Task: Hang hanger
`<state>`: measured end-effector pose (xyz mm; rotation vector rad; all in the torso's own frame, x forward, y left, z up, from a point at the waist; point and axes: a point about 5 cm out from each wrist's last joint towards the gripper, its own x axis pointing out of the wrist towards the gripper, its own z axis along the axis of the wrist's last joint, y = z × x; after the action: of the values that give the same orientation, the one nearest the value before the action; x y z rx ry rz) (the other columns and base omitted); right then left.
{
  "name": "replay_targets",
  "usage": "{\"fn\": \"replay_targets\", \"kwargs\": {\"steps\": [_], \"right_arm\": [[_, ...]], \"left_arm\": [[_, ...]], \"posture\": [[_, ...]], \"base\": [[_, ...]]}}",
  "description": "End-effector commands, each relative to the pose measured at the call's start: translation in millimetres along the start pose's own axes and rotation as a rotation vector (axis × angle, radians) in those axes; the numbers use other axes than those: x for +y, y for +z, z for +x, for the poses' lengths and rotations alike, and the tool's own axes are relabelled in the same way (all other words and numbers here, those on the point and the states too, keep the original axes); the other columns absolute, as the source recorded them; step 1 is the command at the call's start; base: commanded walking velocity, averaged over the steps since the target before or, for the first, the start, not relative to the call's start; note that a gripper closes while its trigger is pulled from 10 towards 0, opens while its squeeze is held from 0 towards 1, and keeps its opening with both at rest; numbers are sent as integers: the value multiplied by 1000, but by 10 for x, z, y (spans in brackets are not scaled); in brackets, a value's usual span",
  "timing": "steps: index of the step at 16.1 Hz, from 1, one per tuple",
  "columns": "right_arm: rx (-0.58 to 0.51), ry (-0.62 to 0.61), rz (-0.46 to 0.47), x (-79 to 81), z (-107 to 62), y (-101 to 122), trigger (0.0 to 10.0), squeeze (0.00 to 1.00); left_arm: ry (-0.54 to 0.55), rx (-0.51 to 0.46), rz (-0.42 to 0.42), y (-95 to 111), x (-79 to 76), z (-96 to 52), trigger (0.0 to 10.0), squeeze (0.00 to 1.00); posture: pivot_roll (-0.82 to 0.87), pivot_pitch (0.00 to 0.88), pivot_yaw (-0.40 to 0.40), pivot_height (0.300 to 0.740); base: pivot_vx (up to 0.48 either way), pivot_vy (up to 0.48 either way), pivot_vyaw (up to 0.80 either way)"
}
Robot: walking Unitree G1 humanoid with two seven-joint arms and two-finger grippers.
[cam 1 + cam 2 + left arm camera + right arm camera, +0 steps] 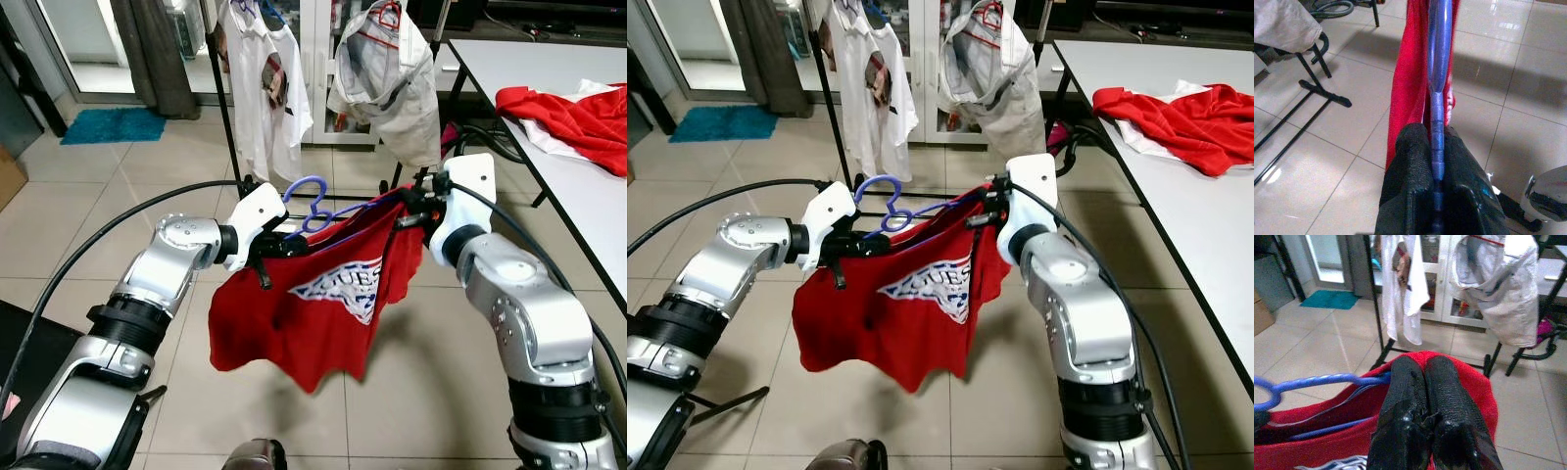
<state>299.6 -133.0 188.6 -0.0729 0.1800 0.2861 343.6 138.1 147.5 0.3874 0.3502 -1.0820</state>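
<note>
- A black clothes rack (224, 108) stands on the pale tiled floor (88, 211) ahead of the robot, with a white shirt (263, 83) and a pale grey garment (387, 78) hanging from it.
- A white table (573, 186) stands to the right, with red cloth (578, 117) heaped on it.
- A red T-shirt (313, 304) with a white printed logo hangs in the air between the two arms, in front of the rack, drooping unevenly, lower on the left side.
- The blue plastic hanger (312, 206) is threaded into the T-shirt; its curled hook rises above the collar, tilted toward the left gripper.
- The left gripper (1436, 171) pinches the hanger's blue bar between its two black fingers.
- The right gripper (1425, 382) presses its fingers together on the T-shirt's red fabric at the other end.
</note>
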Motion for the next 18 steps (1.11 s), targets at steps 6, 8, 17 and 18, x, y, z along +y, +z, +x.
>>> {"fn": "replay_targets", "kwargs": {"steps": [6,8,17,18], "right_arm": [[-12,105,-44,165,-30,34,10000,0],[3,107,-55,169,-32,4,10000,0],[51,224,-78,220,-87,-81,10000,1000],[59,246,-88,229,-95,-100,10000,1000]], "left_arm": [[-39,-15,46,79,-19,65,0,0],[-35,-19,46,87,-6,57,0,0],[5,-26,42,114,80,16,0,0],[5,-43,45,138,87,14,0,0]], "posture": [[36,1,38,740],[36,1,38,740],[37,9,40,740],[37,9,40,740]], "base": [[0,0,0],[0,0,0],[0,0,0],[0,0,0]]}}
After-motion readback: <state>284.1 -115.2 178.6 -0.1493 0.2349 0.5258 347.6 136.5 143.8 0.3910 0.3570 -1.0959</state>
